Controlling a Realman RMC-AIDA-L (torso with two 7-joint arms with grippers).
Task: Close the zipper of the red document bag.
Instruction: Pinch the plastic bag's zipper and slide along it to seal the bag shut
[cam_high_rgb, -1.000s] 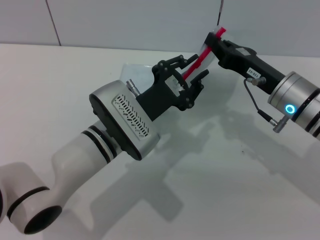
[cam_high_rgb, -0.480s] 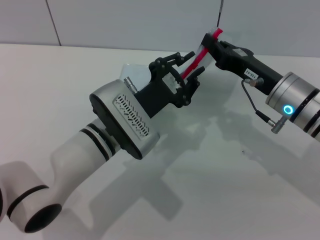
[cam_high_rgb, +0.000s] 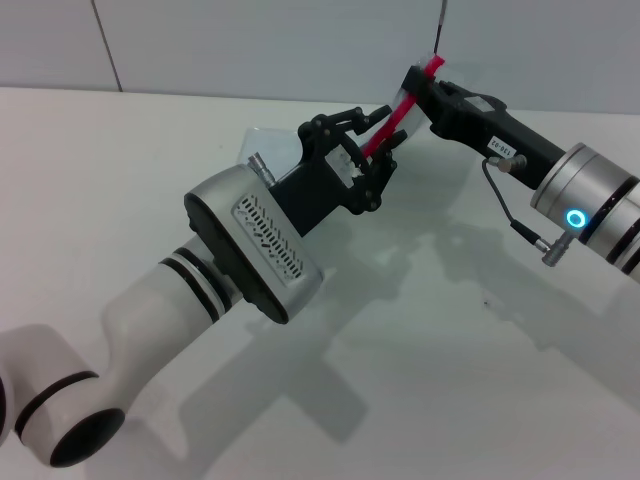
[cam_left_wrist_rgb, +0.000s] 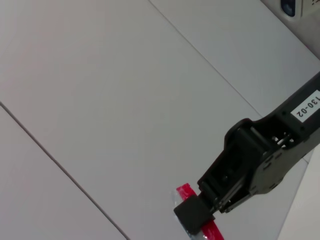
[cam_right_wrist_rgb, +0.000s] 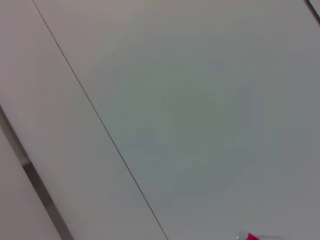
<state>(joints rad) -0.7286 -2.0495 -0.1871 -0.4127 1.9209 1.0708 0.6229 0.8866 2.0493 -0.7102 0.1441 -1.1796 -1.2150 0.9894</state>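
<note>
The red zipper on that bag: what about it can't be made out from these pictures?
- Slider: in the head view the left gripper covers the lower end of the zipper, so how far it is closed stays hidden.
- The red document bag: mostly behind the left arm; only a pale corner shows.
- Upper end: the right gripper clamps it; the left wrist view shows just a red stub.
- Right wrist view: only a red tip at the edge.

Both arms crowd the far middle: my left claw (cam_high_rgb: 372, 150) and right claw (cam_high_rgb: 420, 85) converge on the raised zipper (cam_high_rgb: 385, 128) of the red document bag (cam_high_rgb: 268, 146), nearly touching, little room between them. Left forearm slants across the near-left. Tabletop (cam_high_rgb: 480, 400) open near-right and far-left (cam_high_rgb: 100, 170). Wall (cam_high_rgb: 250, 45) bounds the rear.
</note>
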